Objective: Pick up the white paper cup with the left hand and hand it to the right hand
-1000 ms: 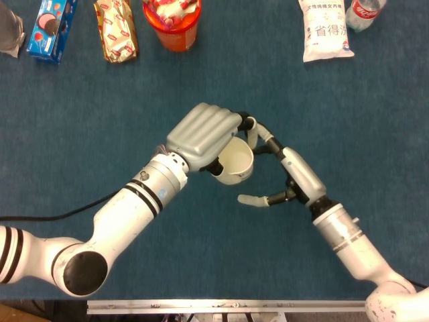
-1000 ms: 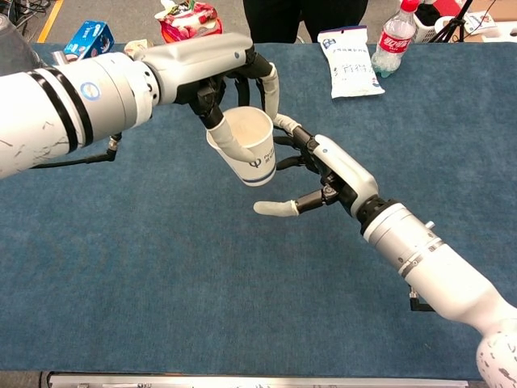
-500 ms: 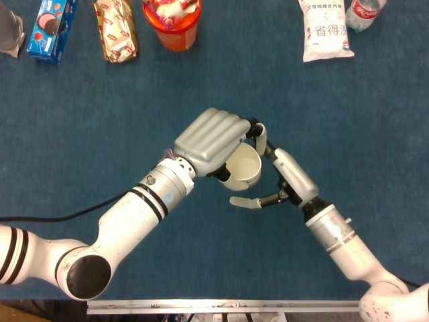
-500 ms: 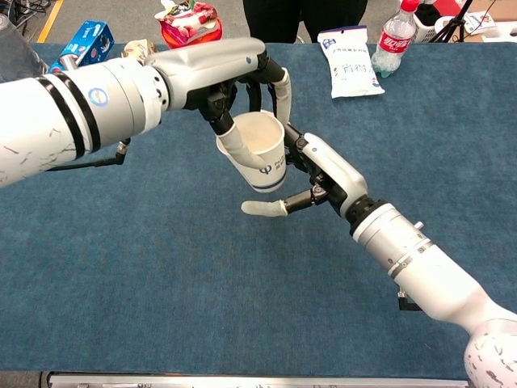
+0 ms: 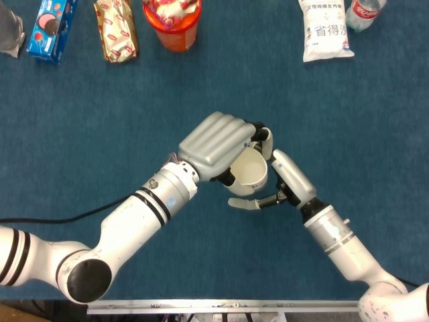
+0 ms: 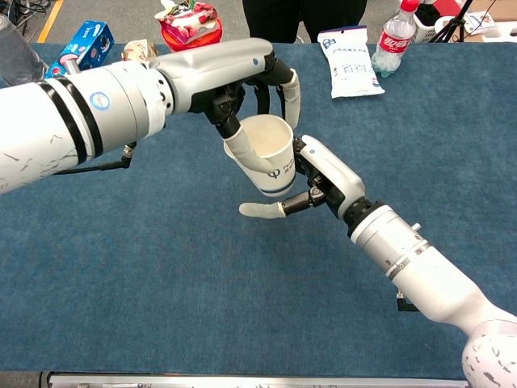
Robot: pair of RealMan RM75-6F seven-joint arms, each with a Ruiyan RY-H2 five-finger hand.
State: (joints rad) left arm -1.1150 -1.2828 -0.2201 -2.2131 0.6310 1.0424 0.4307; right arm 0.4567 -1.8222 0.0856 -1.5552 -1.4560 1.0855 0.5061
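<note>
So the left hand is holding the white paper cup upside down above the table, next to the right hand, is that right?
Not quite. The white paper cup is mouth up, not upside down: the chest view shows its open rim and hollow inside. The rest stands: the left hand holds it above the table, next to the right hand.

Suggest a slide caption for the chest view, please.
Left hand holds the white paper cup above the table while the right hand closes in.

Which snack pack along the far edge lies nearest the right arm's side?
The white pouch with printed characters, beside the red-labelled bottle; the blue box and tan wrapper lie far left.
</note>
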